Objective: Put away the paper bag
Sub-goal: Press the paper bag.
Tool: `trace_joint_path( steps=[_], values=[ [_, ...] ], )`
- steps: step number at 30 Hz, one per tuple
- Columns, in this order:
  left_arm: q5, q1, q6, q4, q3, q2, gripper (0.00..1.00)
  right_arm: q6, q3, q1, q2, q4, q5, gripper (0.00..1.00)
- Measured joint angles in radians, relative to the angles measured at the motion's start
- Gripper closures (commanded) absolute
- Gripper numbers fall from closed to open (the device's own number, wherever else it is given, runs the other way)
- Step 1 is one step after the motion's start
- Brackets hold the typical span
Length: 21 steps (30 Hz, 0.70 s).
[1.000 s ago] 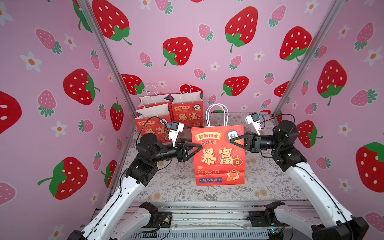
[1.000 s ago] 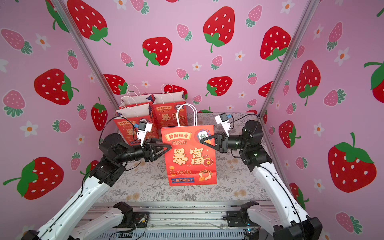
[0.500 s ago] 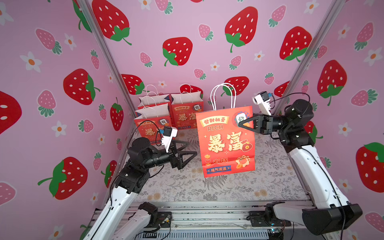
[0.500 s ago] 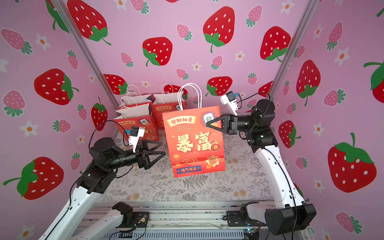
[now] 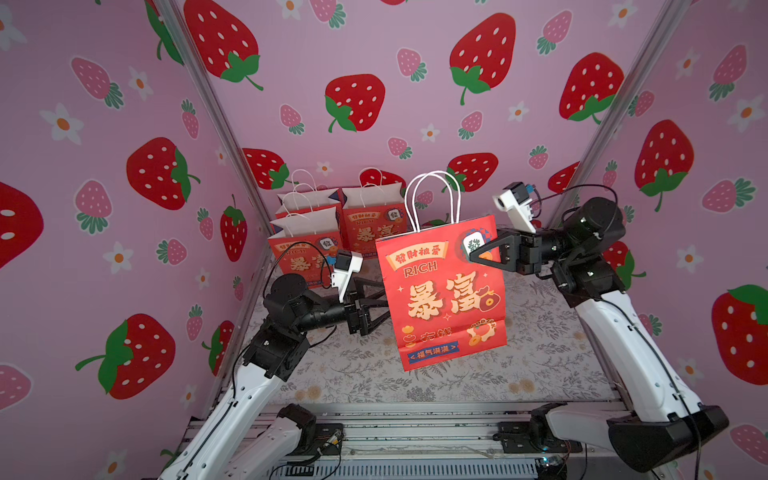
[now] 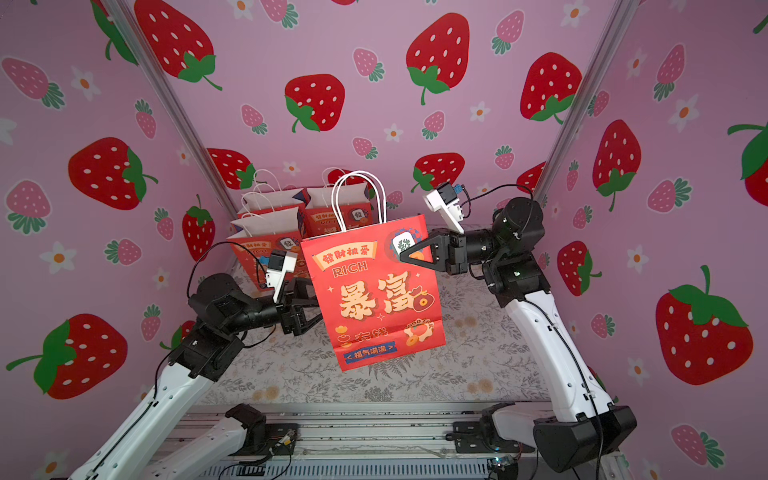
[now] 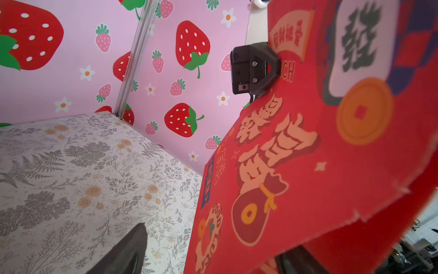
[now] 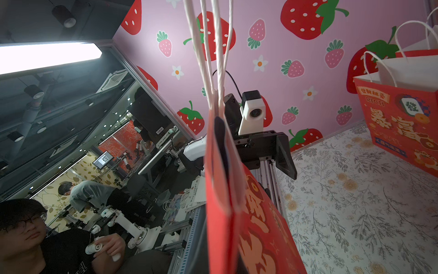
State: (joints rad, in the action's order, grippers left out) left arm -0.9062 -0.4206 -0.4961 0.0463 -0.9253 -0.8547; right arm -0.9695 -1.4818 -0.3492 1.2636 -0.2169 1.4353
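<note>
Table (image 5: pixel 540 357) w/ floral cloth spans the booth floor. Paper bag (image 5: pixel 444 291) hangs mid-air over table ctr, slightly tilted, btm clear of the cloth. Other bags (image 5: pixel 299 239), three, stand in back-left corner, overlapping, so rear ones are only partly seen. Right gripper (image 5: pixel 476 257) pinches the paper bag's upper right corner, fingers pressed together on it. Left gripper (image 5: pixel 382 304) has fingers spread wide at the bag's left edge; tips hidden behind it, contact unclear.
</note>
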Motion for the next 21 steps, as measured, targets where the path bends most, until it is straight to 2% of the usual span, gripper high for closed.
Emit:
trace_joint_path(
  steps=[2, 6, 10, 11, 13, 17, 19, 21],
  values=[
    [-0.005, -0.014, -0.006, 0.016, 0.0, -0.013, 0.39, -0.005, 0.0, -0.011, 0.0, -0.013, -0.016, 1.0],
    [-0.012, -0.036, -0.016, 0.04, 0.0, -0.026, 0.69, -0.007, 0.0, -0.013, 0.002, -0.021, -0.051, 1.0],
    [-0.019, -0.043, -0.026, 0.06, 0.001, -0.024, 0.92, -0.006, 0.007, -0.013, 0.008, -0.02, -0.084, 1.0],
    [-0.02, -0.044, -0.026, 0.062, 0.001, -0.023, 0.98, -0.003, 0.011, -0.013, 0.008, -0.018, -0.092, 0.96],
    [-0.021, -0.045, -0.032, 0.069, 0.002, -0.023, 1.0, 0.016, 0.017, -0.013, 0.008, 0.002, -0.112, 0.85],
    [-0.019, -0.045, -0.077, 0.109, 0.002, -0.024, 1.0, 0.079, 0.06, -0.018, -0.005, 0.069, -0.137, 0.53],
    [-0.019, -0.045, -0.1, 0.137, 0.002, -0.025, 1.0, 0.103, 0.101, -0.023, -0.021, 0.088, -0.142, 0.44],
    [-0.019, -0.045, -0.115, 0.158, 0.002, -0.025, 1.0, 0.124, 0.149, -0.026, -0.042, 0.106, -0.15, 0.43]
  ],
)
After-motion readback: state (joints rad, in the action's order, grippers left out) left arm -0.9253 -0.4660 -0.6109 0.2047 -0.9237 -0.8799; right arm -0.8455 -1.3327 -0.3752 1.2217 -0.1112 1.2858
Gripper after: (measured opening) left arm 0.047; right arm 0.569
